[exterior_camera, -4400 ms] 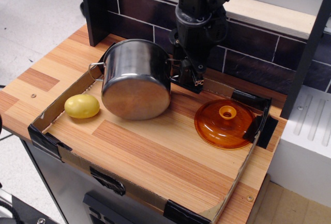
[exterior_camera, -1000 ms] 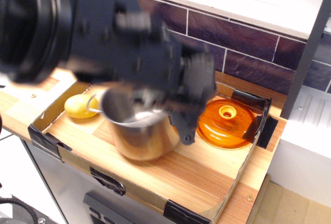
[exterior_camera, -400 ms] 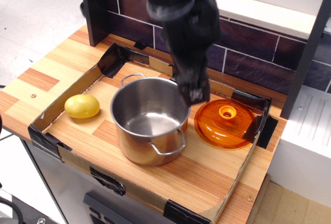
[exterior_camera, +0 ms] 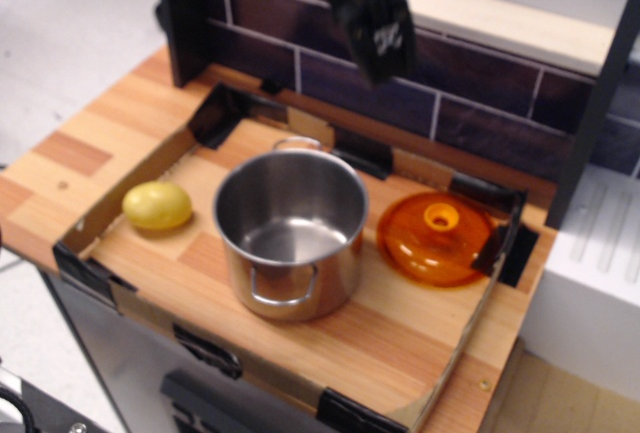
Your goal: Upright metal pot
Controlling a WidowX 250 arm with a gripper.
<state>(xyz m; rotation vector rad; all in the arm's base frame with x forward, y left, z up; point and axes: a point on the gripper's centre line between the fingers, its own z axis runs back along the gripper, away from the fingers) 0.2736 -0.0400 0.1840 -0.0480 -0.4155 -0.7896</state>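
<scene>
Below and left of the fingers: yellow potato (exterior_camera: 158, 205) on the wooden tray floor (exterior_camera: 400, 328). Below and slightly right: orange translucent lid (exterior_camera: 435, 238), flat, knob up. Behind: dark tiled backsplash (exterior_camera: 470, 103).

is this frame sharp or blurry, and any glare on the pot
In the observation.image view the whole frame is slightly soft; the gripper at the top is the most smeared, so its jaws cannot be read. The metal pot shows soft bright reflections inside its base and along its rim, none blown out. The orange lid glows translucent, and the yellow potato-like object casts a faint shadow.
</scene>
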